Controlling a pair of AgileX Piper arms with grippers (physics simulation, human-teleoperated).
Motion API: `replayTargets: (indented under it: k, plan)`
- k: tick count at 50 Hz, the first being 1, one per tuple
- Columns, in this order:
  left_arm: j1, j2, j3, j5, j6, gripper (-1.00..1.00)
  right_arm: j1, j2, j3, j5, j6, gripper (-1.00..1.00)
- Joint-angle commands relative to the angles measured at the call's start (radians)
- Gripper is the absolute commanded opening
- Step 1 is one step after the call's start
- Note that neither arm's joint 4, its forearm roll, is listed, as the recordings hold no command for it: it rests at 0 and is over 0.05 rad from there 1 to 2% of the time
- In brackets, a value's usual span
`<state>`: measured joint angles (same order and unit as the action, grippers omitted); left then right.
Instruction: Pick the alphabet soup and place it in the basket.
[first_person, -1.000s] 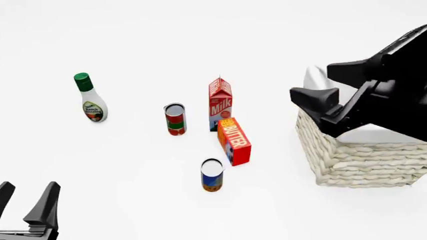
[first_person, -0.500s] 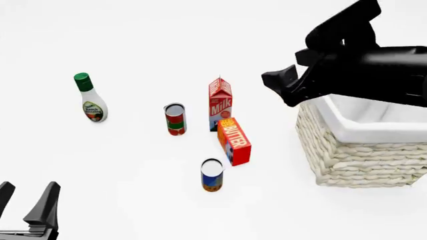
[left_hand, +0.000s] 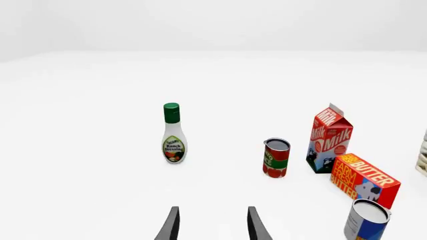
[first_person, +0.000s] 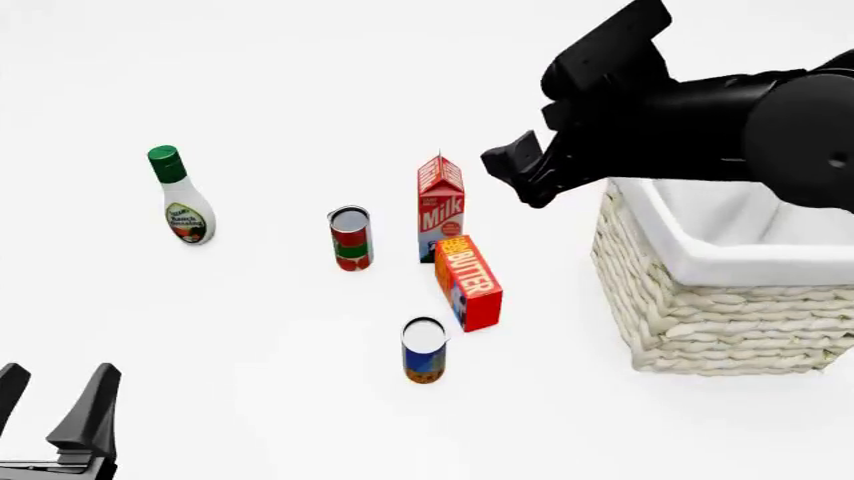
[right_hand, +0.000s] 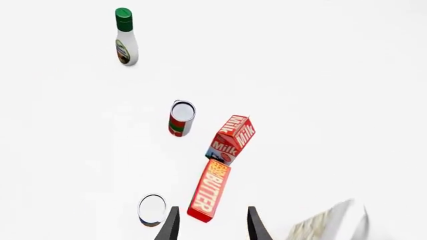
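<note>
On the white counter (first_person: 267, 80) in the front view stood five small items and one basket (first_person: 721, 310): two cans, one carton, one butter box, one bottle. At the centre's 6 o'clock, alone, stood the alphabet soup (first_person: 424, 351), upright, with bare counter on its near and left sides. The butter box (first_person: 469, 282) lay just beyond it at 1 o'clock, the milk carton (first_person: 441, 207) behind that, the red can (first_person: 351, 238) beside the carton at 9 o'clock, and the dressing bottle (first_person: 179, 198) well apart at far 9 o'clock. The basket sat at 3 o'clock, cut by the frame's right edge. To its left, near the milk carton, hung the right gripper (first_person: 514, 175); I could not tell its state there. The left gripper (first_person: 47, 415) rested at 7 o'clock, fingers parted, holding nothing.

From the left wrist view, one soup can (left_hand: 366, 219) sat near the frame edge beside the butter box (left_hand: 363, 180), and the left fingers (left_hand: 170, 225) were spread over bare counter.

From the right wrist view, the right fingers (right_hand: 252, 225) stood apart and empty, the soup's pale top (right_hand: 152, 208) just beside them, the butter box (right_hand: 209, 190) between.
</note>
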<state>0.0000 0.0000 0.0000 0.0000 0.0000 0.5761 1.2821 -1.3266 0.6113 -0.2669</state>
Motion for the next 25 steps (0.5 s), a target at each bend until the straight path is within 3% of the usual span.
replayTargets:
  k: [1,25]
  plan:
    - [0.000,0.000,0.000,0.000,0.000,1.00,0.005,0.059,-0.059,0.017,-0.013,1.00]
    - [0.000,0.000,0.000,0.000,0.000,1.00,0.045,0.157,-0.053,-0.018,0.005,1.00]
